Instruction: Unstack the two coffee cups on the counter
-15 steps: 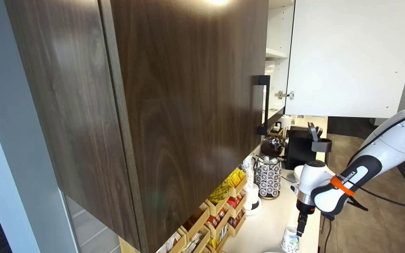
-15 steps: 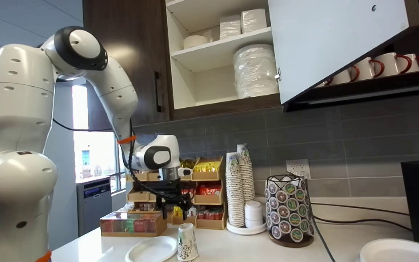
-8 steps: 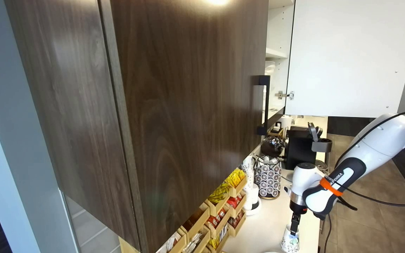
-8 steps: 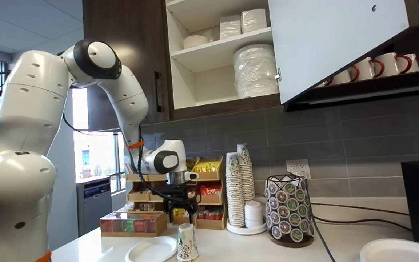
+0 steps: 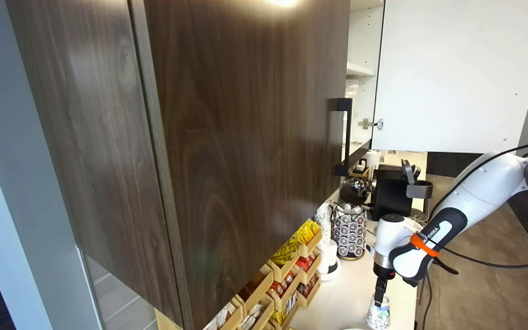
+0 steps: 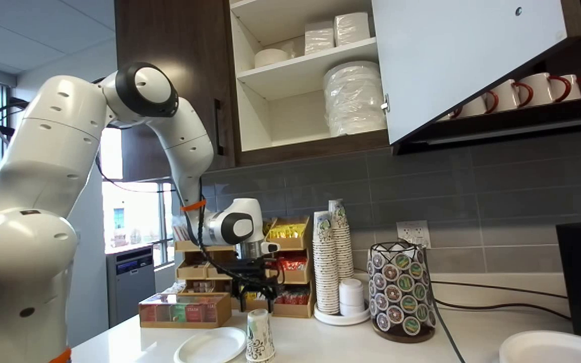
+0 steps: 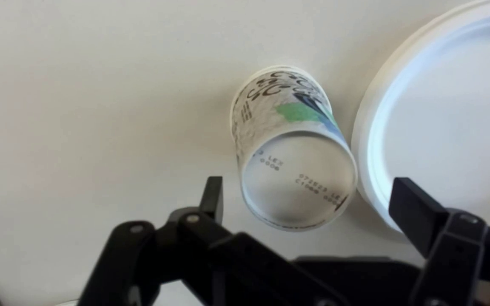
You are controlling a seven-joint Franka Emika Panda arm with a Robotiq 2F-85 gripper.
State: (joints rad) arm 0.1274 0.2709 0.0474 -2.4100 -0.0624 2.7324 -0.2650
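The two coffee cups [image 7: 287, 106] stand nested upside down on the pale counter [image 7: 100, 127], white with a dark swirl print and green and blue marks. A doubled rim shows at the base; most of the inner cup is hidden. The cups also show in both exterior views [image 5: 377, 317] [image 6: 260, 339]. My gripper [image 7: 310, 197] is open and empty, pointing down. In the wrist view its fingers lie either side of the upturned cup base, apart from it. In both exterior views the gripper [image 5: 379, 300] [image 6: 256, 304] is just above or level with the cup top.
A white plate [image 7: 453, 114] lies close beside the cups, under the right finger in the wrist view. Behind stand a wooden snack organiser [image 6: 290, 275], a tea box [image 6: 184, 311], tall cup stacks [image 6: 326, 267] and a wire rack of coffee pods. Another plate [image 6: 553, 348] sits far right.
My gripper has moved sideways to line up over the cups, rightward in an exterior view, and slightly lower. The fingers stay open. The cups and plate have not moved.
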